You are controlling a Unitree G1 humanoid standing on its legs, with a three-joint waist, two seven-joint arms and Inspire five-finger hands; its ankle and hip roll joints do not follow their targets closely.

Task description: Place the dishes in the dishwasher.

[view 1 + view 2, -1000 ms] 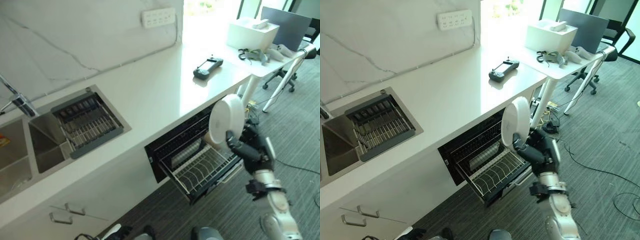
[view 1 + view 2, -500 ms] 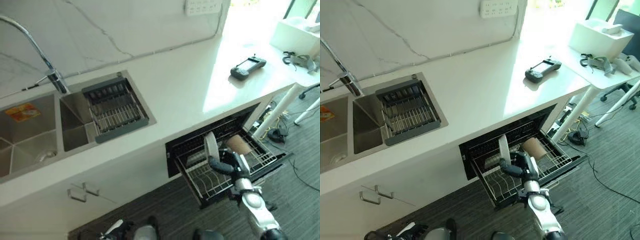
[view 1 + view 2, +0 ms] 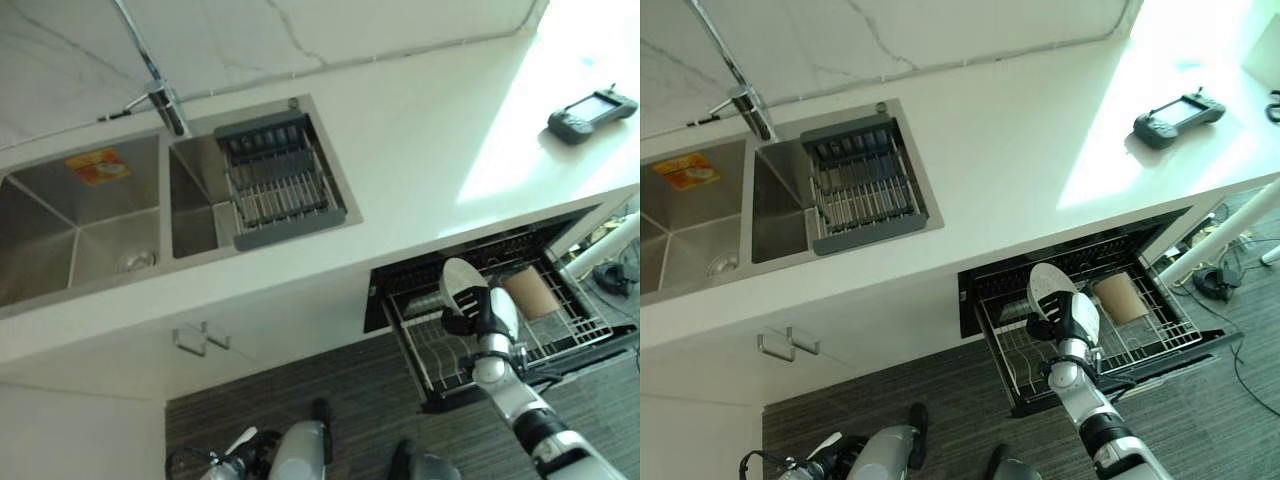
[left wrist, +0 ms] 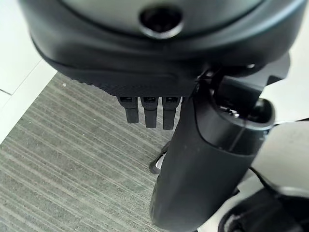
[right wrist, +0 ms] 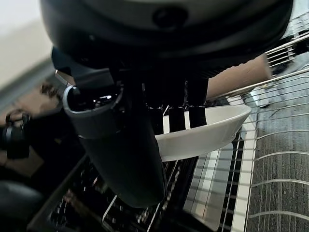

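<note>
The plate (image 3: 1048, 287) is plain white and round, with a shallow dished profile and a smooth rim. It stands nearly on edge in the lower right of the head views, over the left part of the dishwasher rack (image 3: 1160, 330) — a wire basket pulled out from under the white countertop (image 3: 1020, 170). The right hand (image 3: 1072, 318) grips it, with fingers (image 5: 176, 116) curled over the rim and the thumb against the plate's other face. A brown cup (image 3: 1119, 296) lies in the rack just right of the plate. The left hand (image 4: 203, 159) hangs over grey carpet in its wrist view, fingers straight and holding nothing. At upper left sit the steel sink (image 3: 80, 230) and a dark drainer tray (image 3: 283, 180).
</note>
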